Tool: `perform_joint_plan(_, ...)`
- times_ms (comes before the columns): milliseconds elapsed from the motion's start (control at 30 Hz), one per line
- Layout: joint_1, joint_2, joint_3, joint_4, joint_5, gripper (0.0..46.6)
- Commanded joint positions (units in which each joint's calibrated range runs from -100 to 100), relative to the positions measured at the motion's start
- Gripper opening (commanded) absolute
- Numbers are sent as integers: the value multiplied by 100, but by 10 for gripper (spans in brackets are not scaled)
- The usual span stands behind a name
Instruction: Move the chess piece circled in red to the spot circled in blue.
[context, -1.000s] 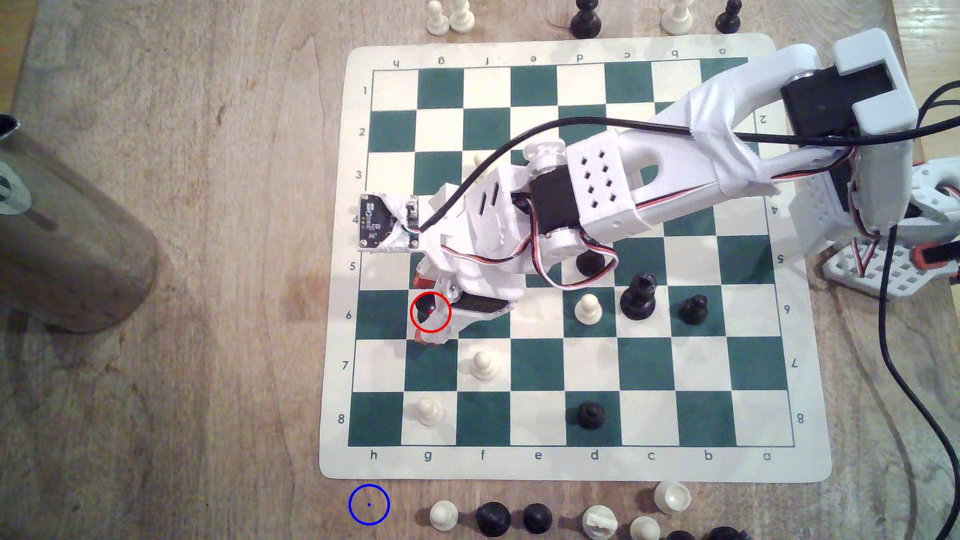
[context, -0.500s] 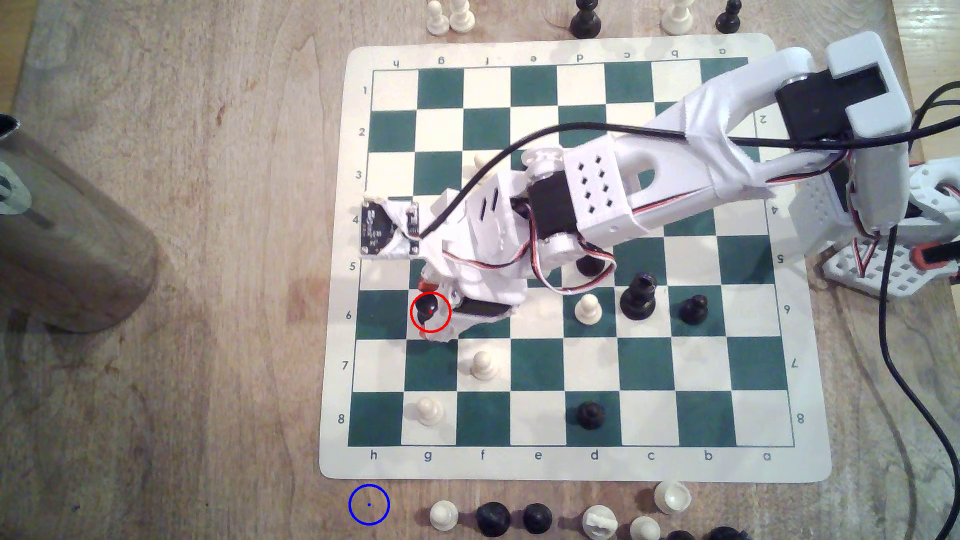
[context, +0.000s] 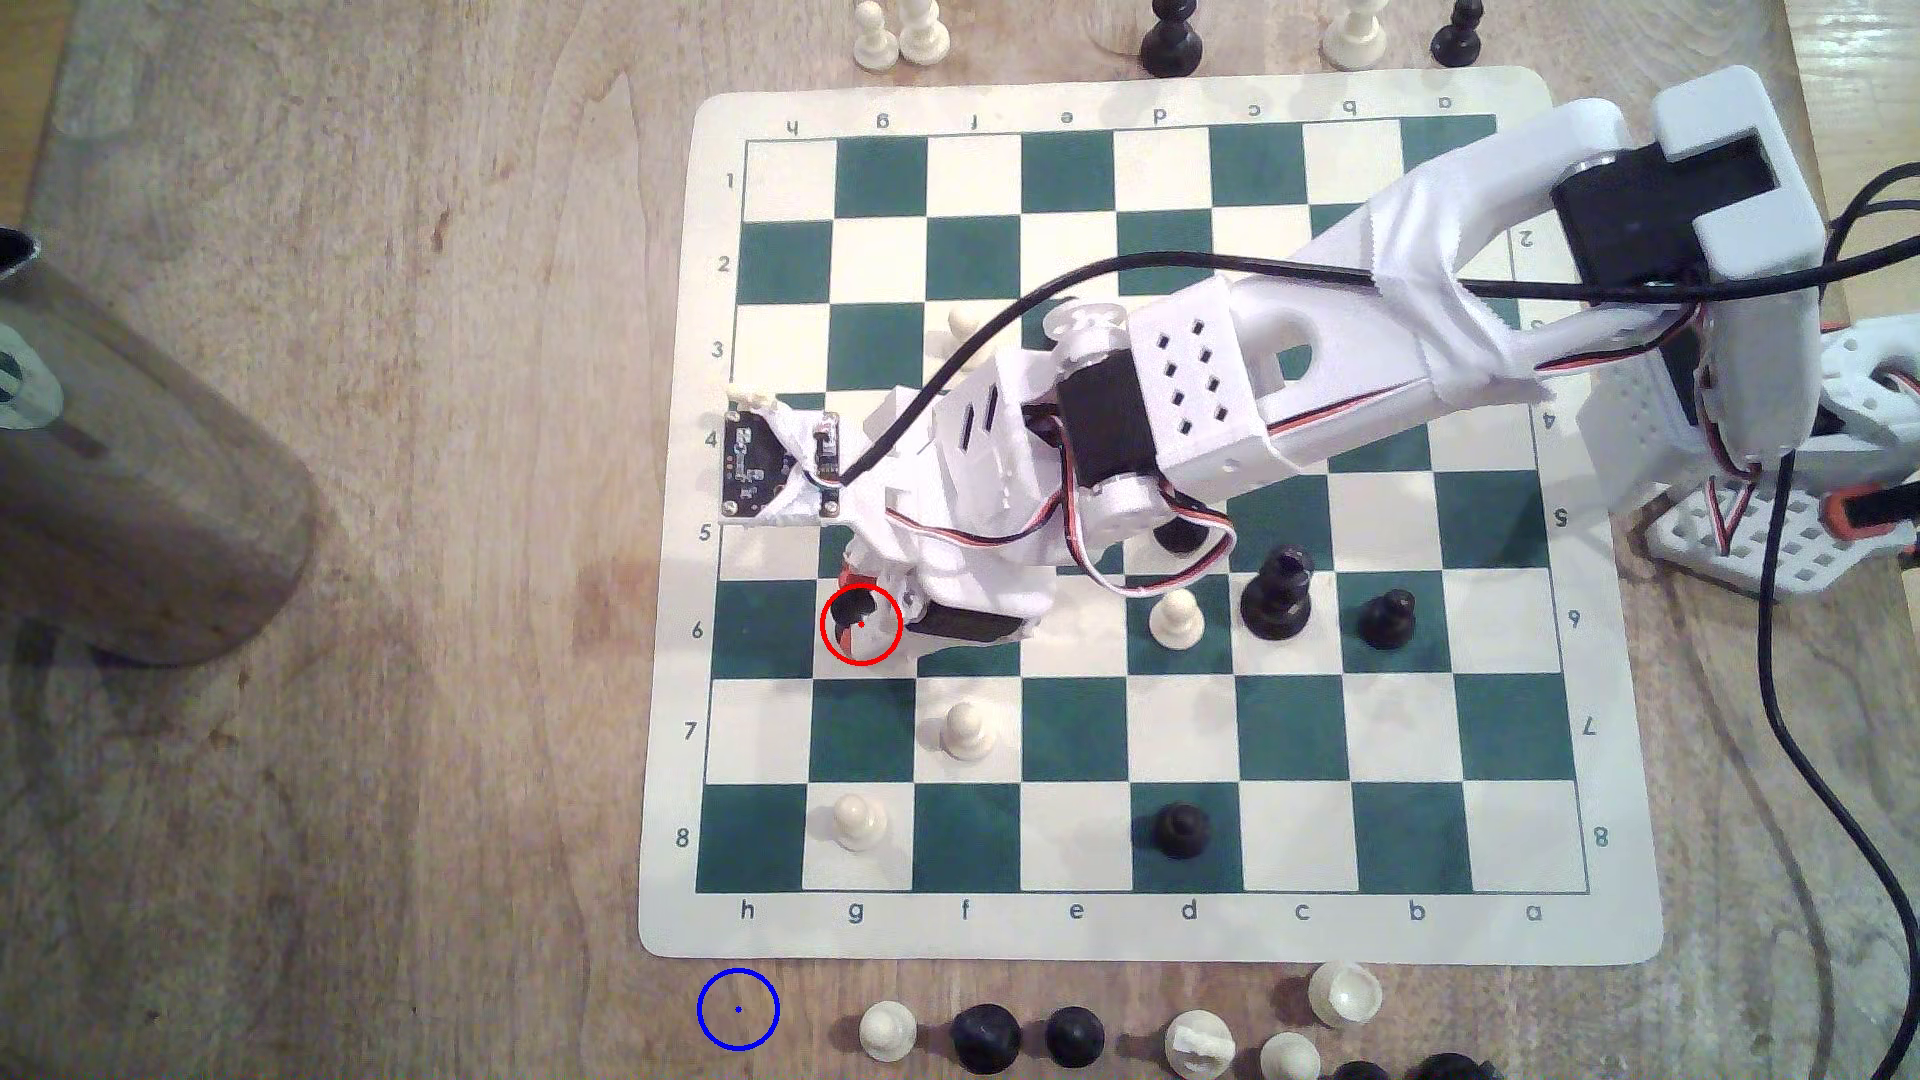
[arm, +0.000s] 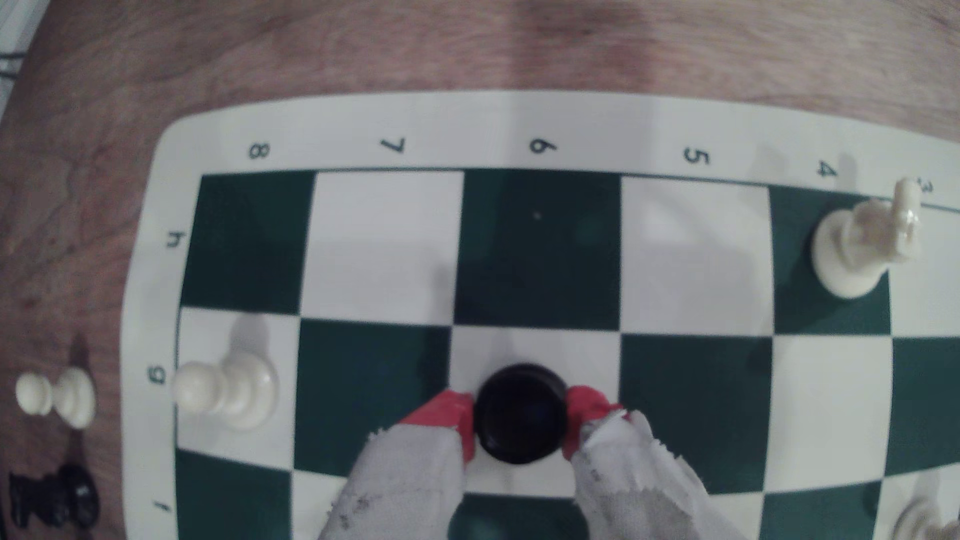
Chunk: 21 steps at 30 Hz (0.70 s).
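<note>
**Inspector:** Margins?

**Assistant:** The spot circled in blue (context: 738, 1008) lies on bare wood in the exterior view's lower middle, just below the chessboard (context: 1621, 789) edge, left of a row of spare pieces (context: 982, 1035).

**Inspector:** Obstructions?

**Assistant:** The arm (context: 1195, 395) hides central squares.

**Inspector:** Grip?

**Assistant:** The gripper (arm: 519, 418) is clamped on the chess piece circled in red (arm: 521, 413), on a light square, red fingertips (arm: 447, 415) touching both sides.
</note>
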Motion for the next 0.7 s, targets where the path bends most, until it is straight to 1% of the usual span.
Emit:
perform_joint_plan(0,1,-562,-518,52,-34,3)
perform_joint_plan(200,-7,-1309,-518,445,-93,3)
perform_joint_plan(367,-265,-1496,-898,716,-244,3)
perform_joint_plan(500,-523,-1003,-1751,855,-264,3)
perform_joint_plan(600,-734,-333,-2639,1002,-264,3)
perform_joint_plan(667,-804,-78,-2956,1043,-264,3)
